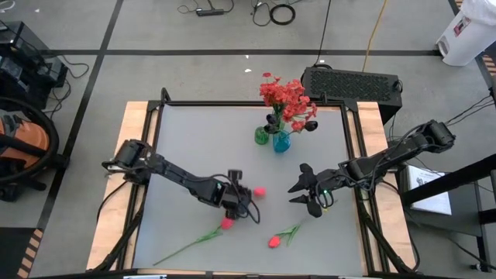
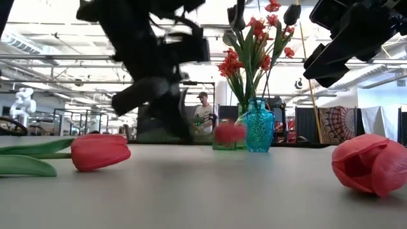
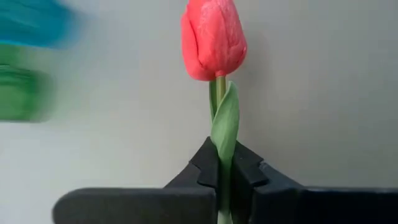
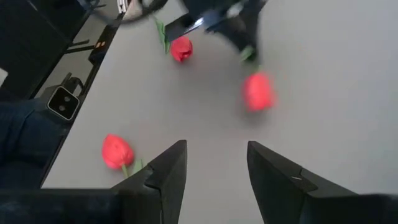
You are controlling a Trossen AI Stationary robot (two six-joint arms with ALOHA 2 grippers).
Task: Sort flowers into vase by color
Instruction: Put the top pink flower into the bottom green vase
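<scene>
The left end effector is clamped on a tulip's stem — two vases stand beyond it, two more tulips lie on the bench nearer the front edge.

Red tulip, teal vase, seemingly.

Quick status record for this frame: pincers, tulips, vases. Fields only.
left pincer: shut on a tulip stem, mid-table
held tulip: bud clear of the pincer, stem between the fingers
right pincer: open, empty, right of centre
loose tulips: two on the table, near edge
vases: green vase and blue vase, far side, flowers already in
</scene>
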